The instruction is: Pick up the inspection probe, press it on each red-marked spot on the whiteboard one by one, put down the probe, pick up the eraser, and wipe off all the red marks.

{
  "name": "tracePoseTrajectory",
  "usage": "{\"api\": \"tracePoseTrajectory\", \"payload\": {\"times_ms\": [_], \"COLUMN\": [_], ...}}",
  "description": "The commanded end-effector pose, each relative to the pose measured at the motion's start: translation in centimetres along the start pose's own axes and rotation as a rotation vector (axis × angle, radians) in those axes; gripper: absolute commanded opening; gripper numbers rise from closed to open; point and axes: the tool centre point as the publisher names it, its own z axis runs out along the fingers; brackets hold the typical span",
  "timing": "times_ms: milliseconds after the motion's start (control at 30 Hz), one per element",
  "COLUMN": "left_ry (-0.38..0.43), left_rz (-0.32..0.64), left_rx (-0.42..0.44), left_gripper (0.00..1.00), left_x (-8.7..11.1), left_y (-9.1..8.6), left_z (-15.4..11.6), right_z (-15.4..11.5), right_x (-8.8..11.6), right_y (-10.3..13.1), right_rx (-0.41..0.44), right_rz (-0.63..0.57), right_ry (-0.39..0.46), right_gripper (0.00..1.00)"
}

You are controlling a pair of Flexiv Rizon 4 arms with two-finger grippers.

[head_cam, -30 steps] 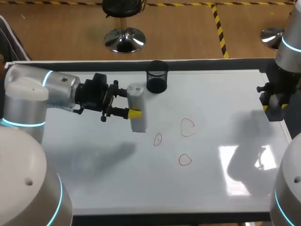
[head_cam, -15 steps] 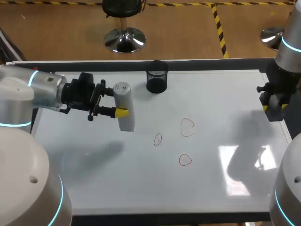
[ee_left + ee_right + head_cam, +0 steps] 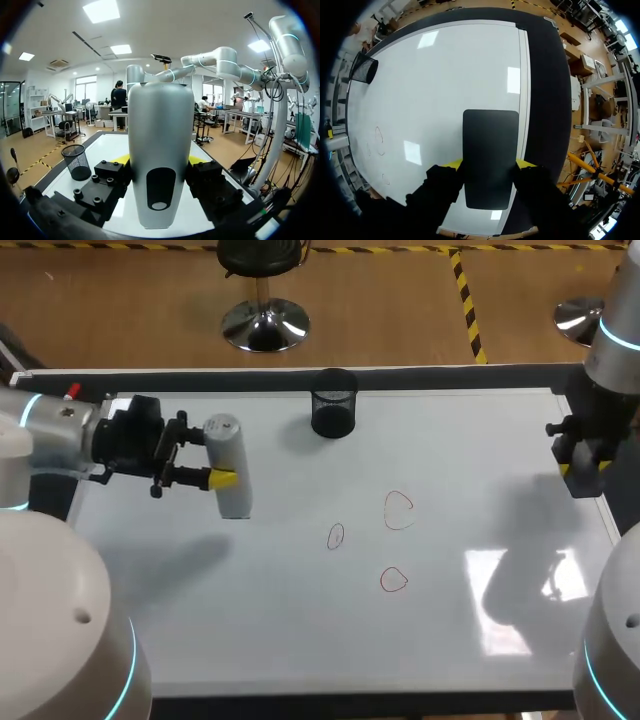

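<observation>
My left gripper (image 3: 224, 458) is shut on the pale grey inspection probe (image 3: 233, 500), which stands upright above the whiteboard's (image 3: 300, 630) left part, well left of the marks. In the left wrist view the probe (image 3: 161, 120) fills the space between that gripper's (image 3: 160, 164) yellow tips. Three red loops, one (image 3: 399, 510), another (image 3: 335, 536) and a third (image 3: 394, 580), sit mid-board. At the board's right edge my right gripper (image 3: 585, 468) is shut on the black eraser (image 3: 490, 135); in its own wrist view the gripper (image 3: 490, 165) hangs over the right border, with the red marks (image 3: 379, 135) far off.
A black mesh cup (image 3: 333, 403) stands at the board's far edge near the middle, also seen beside the probe (image 3: 77, 161) and in the right wrist view (image 3: 362, 67). A dark frame (image 3: 440, 378) borders the board.
My left arm has carried the probe steadily leftward, away from the red marks and the mesh cup. The right arm and eraser have not moved.
</observation>
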Motion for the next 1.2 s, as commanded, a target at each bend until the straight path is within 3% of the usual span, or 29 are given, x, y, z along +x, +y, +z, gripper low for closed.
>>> {"api": "tracePoseTrajectory", "payload": {"times_ms": [33,433,1200], "left_ry": [-0.015,-0.034,-0.020], "left_rz": [0.001,0.007,0.002], "left_rx": [-0.005,-0.016,0.010], "left_gripper": [0.00,0.00,0.00], "left_x": [1.0,1.4,1.6], "left_y": [-0.3,0.0,0.5], "left_z": [-1.2,-3.7,-4.3], "right_z": [-0.1,-0.1,-0.1], "right_x": [0.0,0.0,0.0], "right_y": [-0.1,-0.1,-0.1], "right_rx": [0.000,0.000,0.000], "right_rz": [-0.001,-0.001,-0.001], "right_ry": [-0.001,-0.001,-0.001], "right_gripper": [0.00,0.00,0.00]}}
